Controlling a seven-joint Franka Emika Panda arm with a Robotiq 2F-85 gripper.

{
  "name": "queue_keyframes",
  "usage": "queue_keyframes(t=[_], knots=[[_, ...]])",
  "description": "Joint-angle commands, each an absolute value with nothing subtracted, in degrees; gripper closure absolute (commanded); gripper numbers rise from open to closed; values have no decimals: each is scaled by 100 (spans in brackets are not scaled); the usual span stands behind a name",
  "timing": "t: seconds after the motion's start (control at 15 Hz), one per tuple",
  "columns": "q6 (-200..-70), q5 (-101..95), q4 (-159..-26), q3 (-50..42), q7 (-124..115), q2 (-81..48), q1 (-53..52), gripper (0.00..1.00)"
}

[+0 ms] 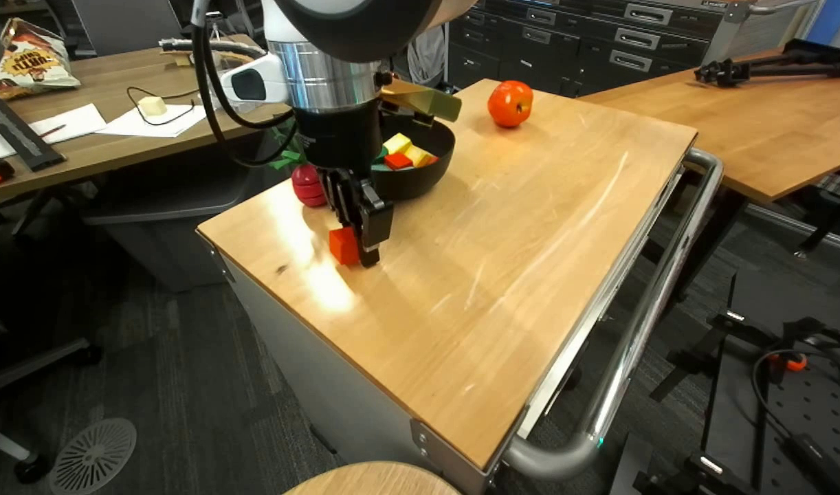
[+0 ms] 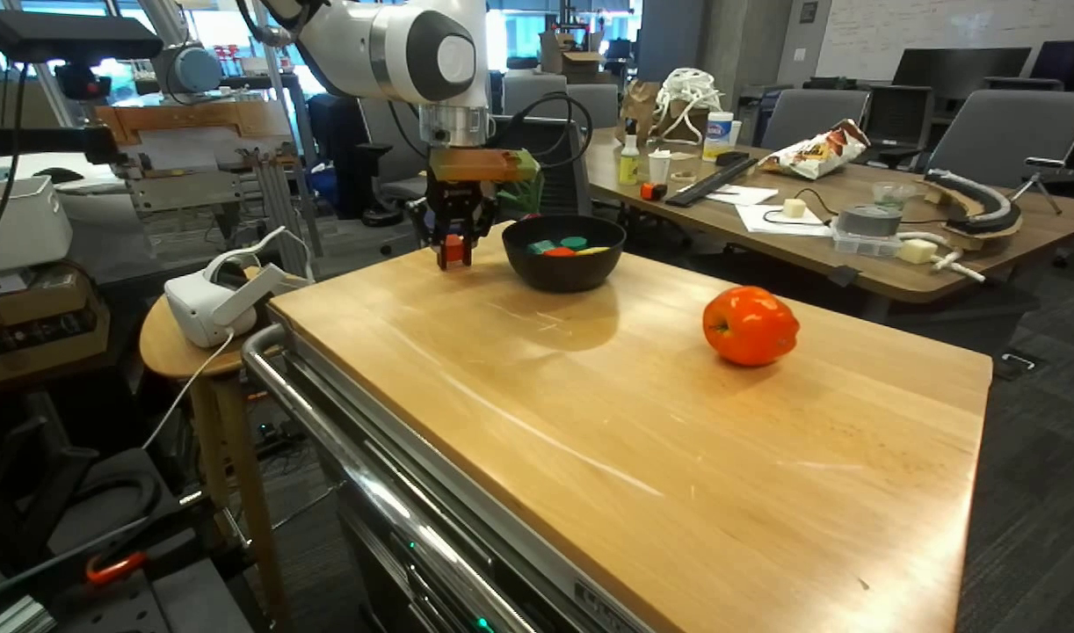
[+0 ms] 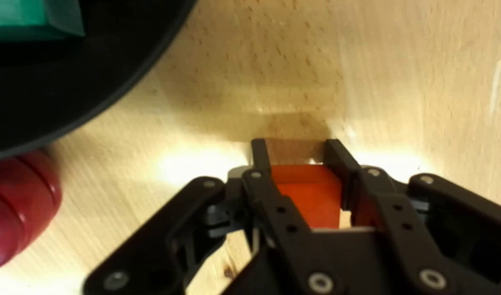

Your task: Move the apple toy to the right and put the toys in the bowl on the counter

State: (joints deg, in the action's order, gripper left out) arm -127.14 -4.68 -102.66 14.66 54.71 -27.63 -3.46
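My gripper (image 3: 296,143) is shut on a small orange-red block (image 3: 312,200), which fills the gap between its fingers. The block is low at the counter (image 1: 502,275); whether it touches the wood I cannot tell. Beside it stands the black bowl (image 2: 563,268), holding several toys, among them a yellow block (image 1: 397,143), a red piece (image 1: 398,161) and a green block (image 3: 17,18). A dark-red round toy (image 3: 21,200) lies on the counter close to the bowl's rim. In both exterior views the apple toy (image 2: 750,325) rests alone on the wood, well away from the gripper.
A metal rail (image 1: 640,344) runs along one side of the counter. Leafy green stuff (image 1: 286,158) shows behind the gripper, near the bowl. A cluttered desk (image 2: 818,255) stands beyond the counter, and a white headset (image 2: 212,303) sits on a wooden stool.
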Motion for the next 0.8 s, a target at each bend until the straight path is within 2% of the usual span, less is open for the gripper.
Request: queue_keyframes(t=[0.0,0.07,0.13,0.4,0.67,0.73], knots=[[-12621,-580,-10501,1397,5564,-2460,-486,38],[-12706,-634,-10597,1380,5531,-2366,-503,37],[-12833,-685,-10729,1355,5479,-2222,-509,32],[-13442,-600,-11370,1247,5189,-1307,-389,0],[-13300,54,-11582,974,4891,-535,-107,0],[-13188,-191,-11182,1006,5036,-1049,-293,0]])
